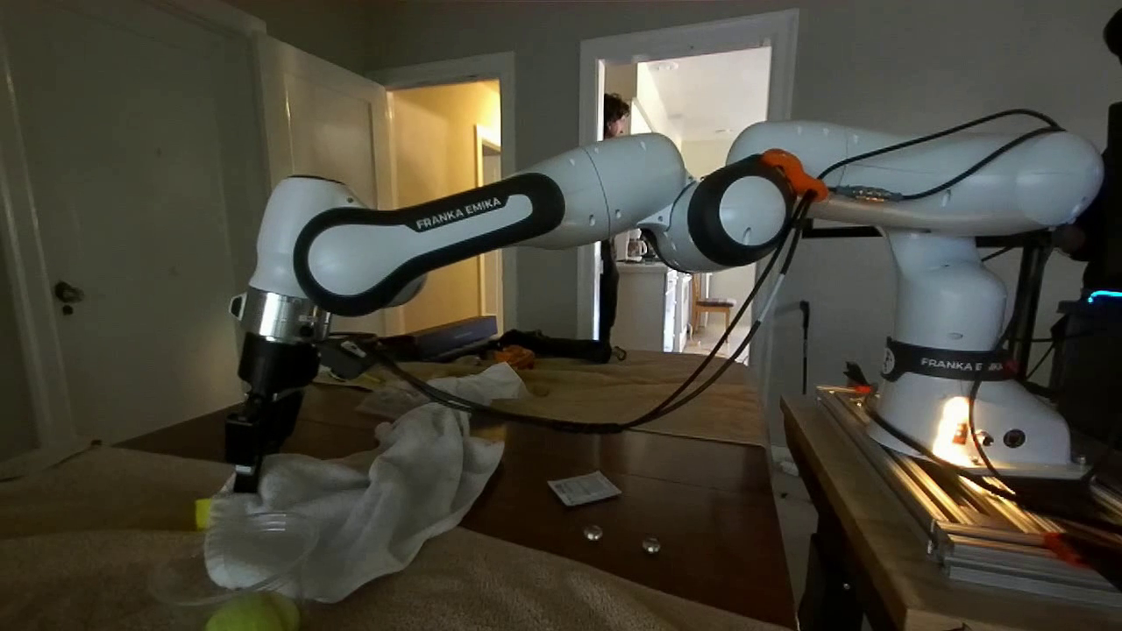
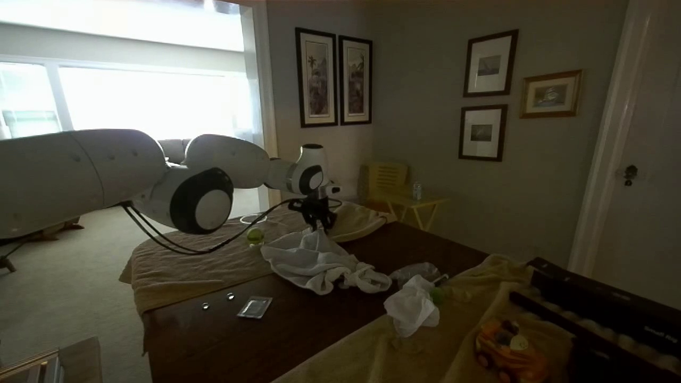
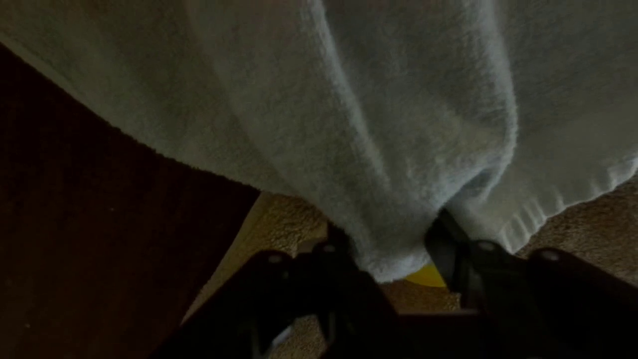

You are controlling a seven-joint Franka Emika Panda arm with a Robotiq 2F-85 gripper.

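Note:
A crumpled white towel (image 1: 386, 491) lies across the dark table and a tan cloth, also visible in an exterior view as a towel heap (image 2: 314, 260). My gripper (image 1: 246, 482) points down at the towel's far end. Seen from the wrist, a fold of the towel (image 3: 349, 124) runs between the gripper's (image 3: 386, 239) fingers, which stand partway apart and appear to touch cloth on both sides. Whether they pinch it firmly cannot be seen. Part of a yellow thing (image 3: 426, 276) peeks out beyond the fold. The wrist picture is very dark.
Beside the towel are a clear plastic container (image 1: 263, 548) and a yellow-green ball (image 1: 254, 613). A square packet (image 1: 585, 488) and two small shiny pieces (image 1: 592, 532) lie on the table. An orange toy car (image 2: 508, 351), crumpled white material (image 2: 412, 306) and a long black box (image 2: 601, 308) sit farther over.

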